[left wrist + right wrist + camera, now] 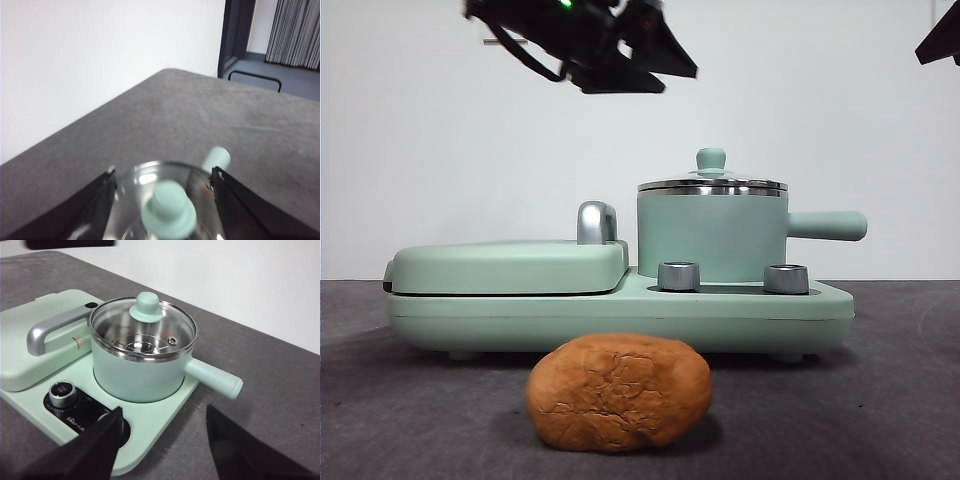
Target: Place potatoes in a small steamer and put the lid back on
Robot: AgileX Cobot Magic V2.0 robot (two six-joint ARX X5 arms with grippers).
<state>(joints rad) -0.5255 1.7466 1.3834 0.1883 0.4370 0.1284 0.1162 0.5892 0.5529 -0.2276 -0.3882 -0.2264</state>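
Observation:
The orange-brown potato (618,392) lies on the grey table in front of the appliance. The small mint-green steamer (712,235) stands on the appliance's right side, with the glass lid (712,185) on it. My left gripper (655,72) hangs open above and left of the lid, not touching it. In the left wrist view its jaws (163,172) stand apart on either side of the lid (145,185). My right gripper (165,412) is open and empty, off to the side, looking at the steamer (135,375) and lid (142,325).
The flat mint-green griddle (510,265) with a steel handle (597,222) takes up the appliance's left half. Two steel dials (679,276) sit on the base in front of the pot. The pot's side handle (827,225) sticks out to the right. The right arm shows as a black tip (942,40).

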